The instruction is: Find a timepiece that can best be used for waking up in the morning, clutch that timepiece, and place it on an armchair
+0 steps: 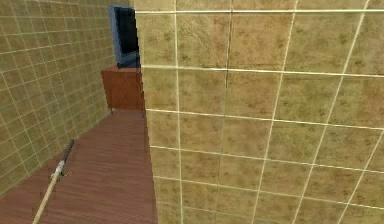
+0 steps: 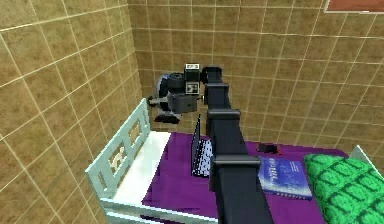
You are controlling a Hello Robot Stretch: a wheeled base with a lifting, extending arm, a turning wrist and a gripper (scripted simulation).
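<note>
Currently the arm (image 2: 229, 140) reaches across the bed (image 2: 172, 178); cannot tell whether its tool (image 2: 163, 103) holds anything.

White-framed bed (image 2: 172, 178), purple cover; on it green pillow (image 2: 350, 182), blue book (image 2: 286, 178).

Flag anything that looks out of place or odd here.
A long pale stick lies loose on the wooden floor by the forward view's left wall. An open laptop and a blue book sit on the bed. Nothing looks spilled or broken.
</note>
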